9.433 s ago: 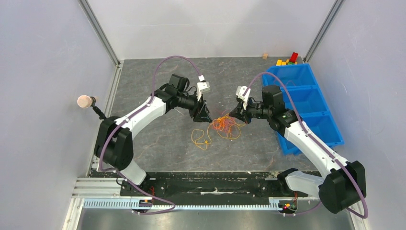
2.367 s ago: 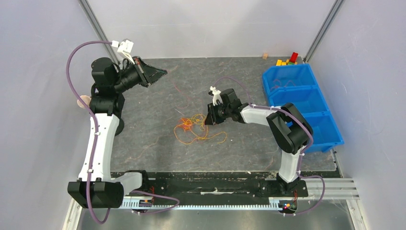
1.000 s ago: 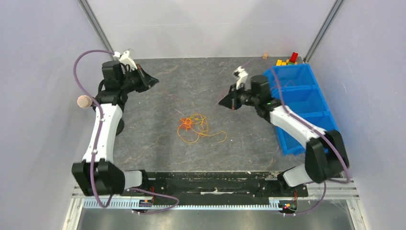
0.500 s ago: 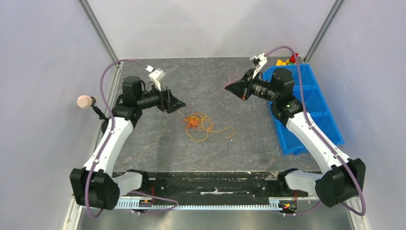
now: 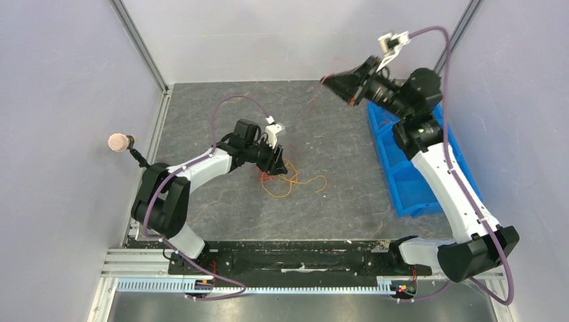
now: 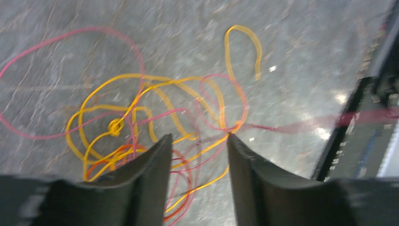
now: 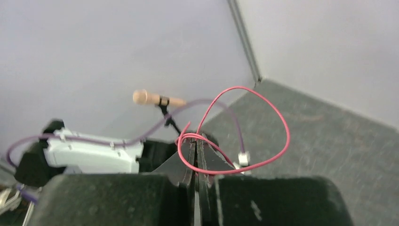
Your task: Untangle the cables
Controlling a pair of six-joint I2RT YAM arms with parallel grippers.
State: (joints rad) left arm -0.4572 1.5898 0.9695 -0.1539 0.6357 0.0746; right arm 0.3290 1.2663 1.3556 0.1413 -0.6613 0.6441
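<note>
A tangle of thin red, orange and yellow cables [image 5: 288,180] lies on the grey floor mid-table; it shows close up in the left wrist view [image 6: 141,117]. My left gripper [image 5: 276,168] is open, low over the tangle's left side, with strands lying between its fingers [image 6: 155,169]. My right gripper [image 5: 333,82] is raised high at the back right, shut on a single red cable [image 7: 244,127] that loops out of its tips [image 7: 195,141].
A blue three-compartment bin [image 5: 402,168] stands at the right wall under the right arm. A small pink-tipped microphone [image 5: 119,142] juts from the left wall. The black rail [image 5: 288,258] runs along the near edge.
My left gripper has swung from the back left down onto the tangle. My right gripper has risen and moved back right, carrying the red cable away from the pile.
</note>
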